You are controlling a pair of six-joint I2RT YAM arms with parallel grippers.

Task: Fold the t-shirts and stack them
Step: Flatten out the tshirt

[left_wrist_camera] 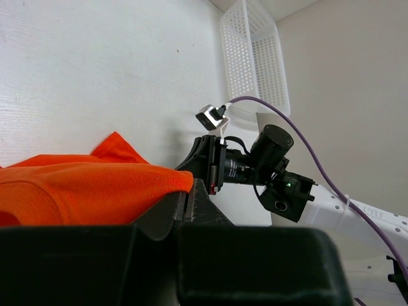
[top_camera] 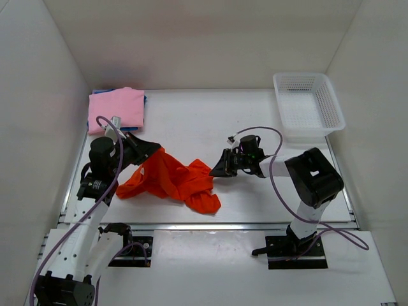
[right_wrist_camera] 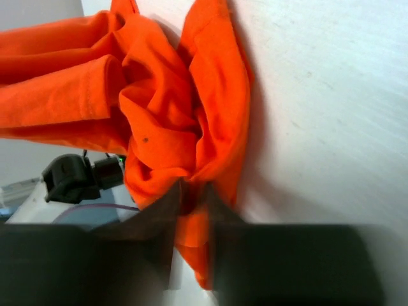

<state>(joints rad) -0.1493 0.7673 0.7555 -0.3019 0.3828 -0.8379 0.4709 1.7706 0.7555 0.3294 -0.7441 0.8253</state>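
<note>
The large orange-red t-shirt lies crumpled between my two grippers on the middle of the table, its left end lifted. My left gripper is shut on its left end; in the left wrist view the cloth runs into the closed jaws. My right gripper is shut on its right end; in the right wrist view bunched cloth is pinched between the jaws. The light pink t-shirt lies folded at the back left on the blue t-shirt, of which only an edge shows.
A white mesh basket stands at the back right and also shows in the left wrist view. White walls close in the table on three sides. The right arm faces the left wrist camera.
</note>
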